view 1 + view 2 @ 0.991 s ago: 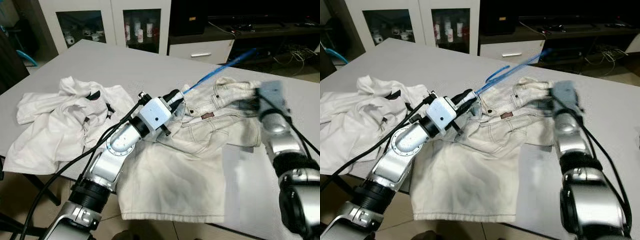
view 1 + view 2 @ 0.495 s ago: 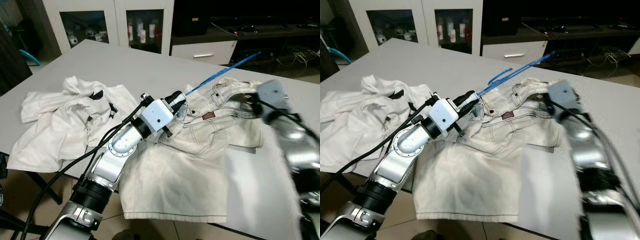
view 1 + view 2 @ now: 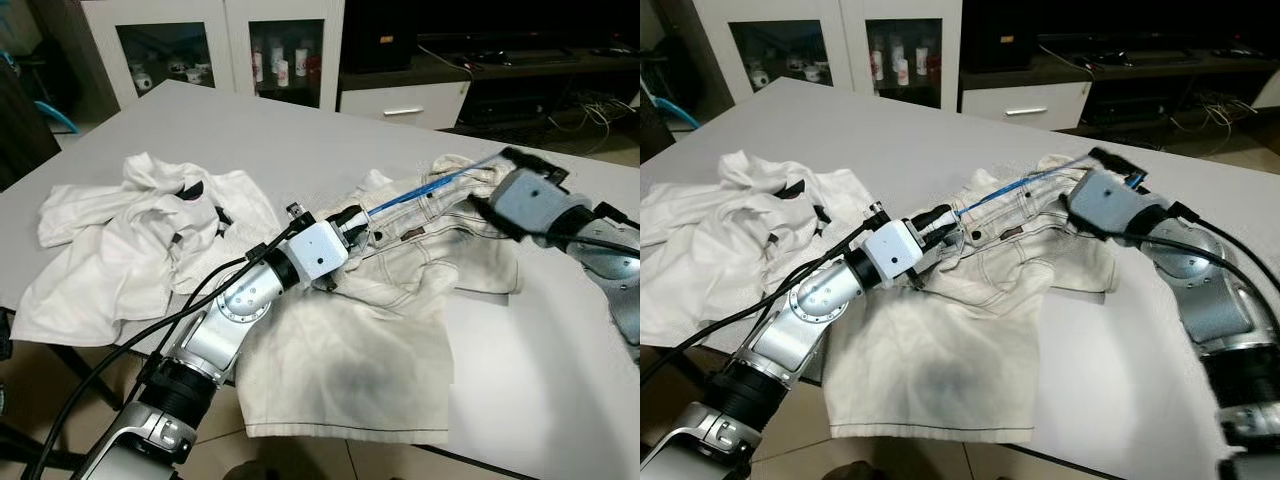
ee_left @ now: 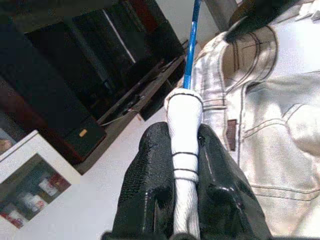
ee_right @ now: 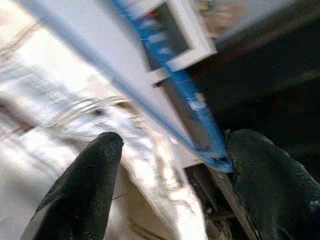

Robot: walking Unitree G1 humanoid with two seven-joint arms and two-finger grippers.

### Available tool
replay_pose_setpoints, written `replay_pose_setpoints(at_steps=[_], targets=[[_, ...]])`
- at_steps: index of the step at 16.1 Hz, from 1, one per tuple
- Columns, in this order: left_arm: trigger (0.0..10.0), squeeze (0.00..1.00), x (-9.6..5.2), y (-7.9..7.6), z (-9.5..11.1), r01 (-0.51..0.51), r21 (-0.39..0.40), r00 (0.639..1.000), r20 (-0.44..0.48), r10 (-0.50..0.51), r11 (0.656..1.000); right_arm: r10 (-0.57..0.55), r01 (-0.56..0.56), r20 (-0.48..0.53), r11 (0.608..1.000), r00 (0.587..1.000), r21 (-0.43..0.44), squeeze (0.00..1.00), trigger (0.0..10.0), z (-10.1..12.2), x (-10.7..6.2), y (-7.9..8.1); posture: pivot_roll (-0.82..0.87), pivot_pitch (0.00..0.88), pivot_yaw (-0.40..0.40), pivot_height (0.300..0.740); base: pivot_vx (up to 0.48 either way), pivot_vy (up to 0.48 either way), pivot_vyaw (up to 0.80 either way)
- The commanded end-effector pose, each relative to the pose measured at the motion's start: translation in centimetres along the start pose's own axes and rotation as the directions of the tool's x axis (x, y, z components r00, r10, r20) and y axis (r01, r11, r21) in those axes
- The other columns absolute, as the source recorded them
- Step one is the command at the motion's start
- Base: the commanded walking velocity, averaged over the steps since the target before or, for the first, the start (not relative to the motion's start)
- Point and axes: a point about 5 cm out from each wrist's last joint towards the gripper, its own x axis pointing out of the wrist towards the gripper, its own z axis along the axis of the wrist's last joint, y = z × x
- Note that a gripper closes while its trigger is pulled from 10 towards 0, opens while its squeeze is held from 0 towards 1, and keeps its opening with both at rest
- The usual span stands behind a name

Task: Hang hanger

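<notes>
The hanger (image 3: 430, 186) appears to be thin blue plastic with a smooth, slightly glossy finish; the white cloth at its gripped end is the shorts' waistband, of matt, ribbed texture. The shorts (image 3: 370, 330) are off-white denim-type cloth, matt, with visible stitched seams and a small brown patch at the waistband. The shirt (image 3: 130, 240) is thin white cloth, creased and matt. The table (image 3: 300, 130) presents a smooth, matt light-grey surface. The left gripper (image 4: 184, 190) has black fingers of finely textured, rubber-like finish. Both arms show brushed silver metal with white plastic housings.
</notes>
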Motion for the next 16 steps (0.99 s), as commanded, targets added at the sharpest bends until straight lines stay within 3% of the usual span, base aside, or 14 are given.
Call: replay_pose_setpoints(at_steps=[1,5,8,13,16], targets=[[10.0,0.0,0.1,1.1,0.3,-0.031,0.031,0.999,0.009,0.031,0.999,0.083,-0.085,-0.04,0.996,0.996,-0.041,0.0,10.0,-0.5,-0.4,0.6,0.05,0.0,-0.03,0.723,0.0,0.0,0.0],[10.0,0.0,0.0,1.0,0.5,0.018,0.114,0.999,0.026,-0.021,0.993,0.017,-0.02,-0.027,0.994,0.999,-0.104,0.0,10.0,0.1,0.4,-0.4,0.05,0.0,-0.034,0.723,0.0,0.0,0.0],[10.0,0.0,0.1,0.6,0.6,0.024,0.102,0.999,0.03,-0.027,0.995,-0.08,0.079,-0.002,0.984,0.997,-0.157,0.0,10.0,0.9,0.7,-2.0,0.06,0.0,-0.039,0.723,0.0,0.0,0.0],[10.0,0.0,0.3,0.6,0.9,0.023,0.109,0.998,0.047,-0.028,0.994,-0.06,0.063,0.021,0.979,0.998,-0.193,0.0,10.0,1.4,1.0,-1.8,0.05,0.0,-0.035,0.723,0.0,0.0,0.0],[10.0,0.0,0.7,0.7,1.2,0.021,0.129,0.998,0.06,-0.029,0.991,0.013,-0.002,0.056,0.983,0.998,-0.186,0.0,10.0,2.2,1.4,-0.8,0.05,0.0,-0.037,0.723,0.0,0.0,0.0]])
